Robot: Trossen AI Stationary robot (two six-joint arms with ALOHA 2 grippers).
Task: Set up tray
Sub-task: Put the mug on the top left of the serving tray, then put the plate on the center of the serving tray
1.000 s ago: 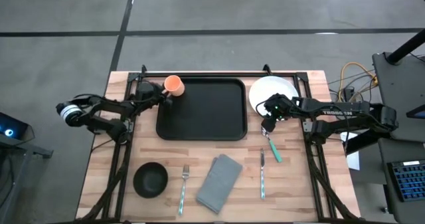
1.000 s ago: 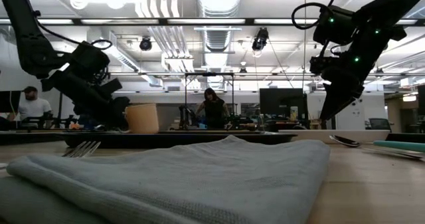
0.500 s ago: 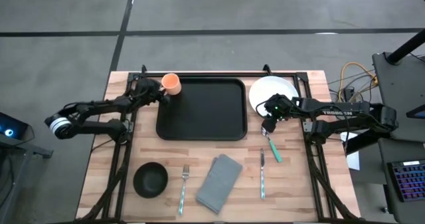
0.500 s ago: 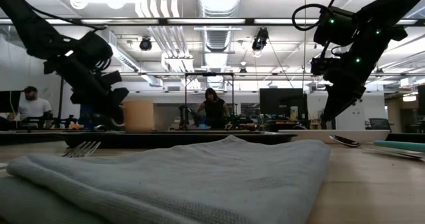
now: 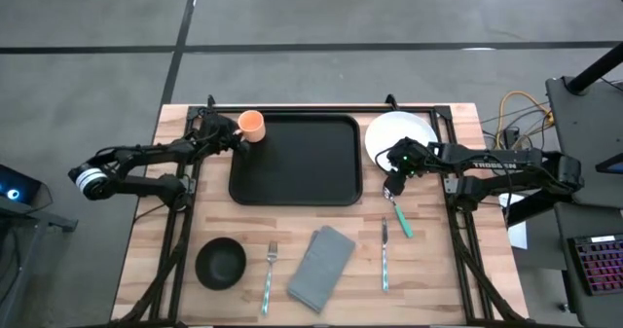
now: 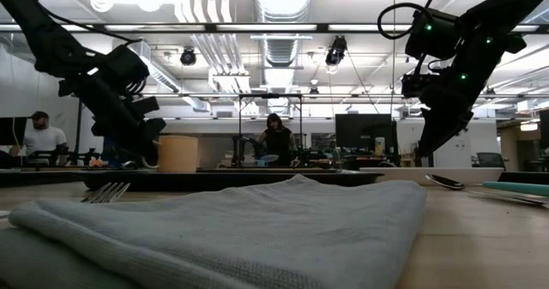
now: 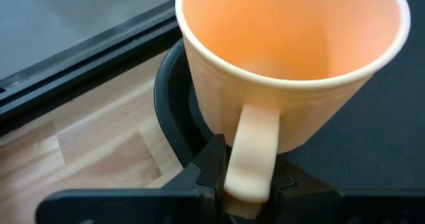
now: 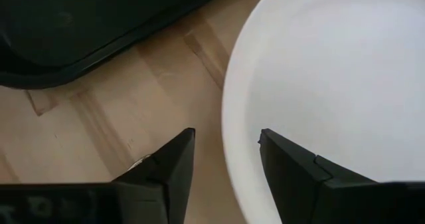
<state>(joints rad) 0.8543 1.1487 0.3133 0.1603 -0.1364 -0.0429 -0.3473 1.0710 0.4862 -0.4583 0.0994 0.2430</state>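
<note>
- The left gripper (image 5: 234, 133) sits at the far left corner of the tray (image 5: 296, 160), its fingers pinched on the handle of an orange mug (image 5: 252, 125).
- In the left wrist view the mug (image 7: 292, 71) stands upright just ahead of the fingers, its base over the tray's rim (image 7: 174, 121).
- The right gripper (image 5: 393, 168) hovers with fingers apart, holding nothing, straddling the near edge of the white plate (image 5: 399, 137).
- The tray lies just to this gripper's left, its corner (image 8: 80, 31) showing beyond the plate (image 8: 332, 84).
- A green-handled spoon (image 5: 399, 214) lies on the table just nearer than the right gripper.
</note>
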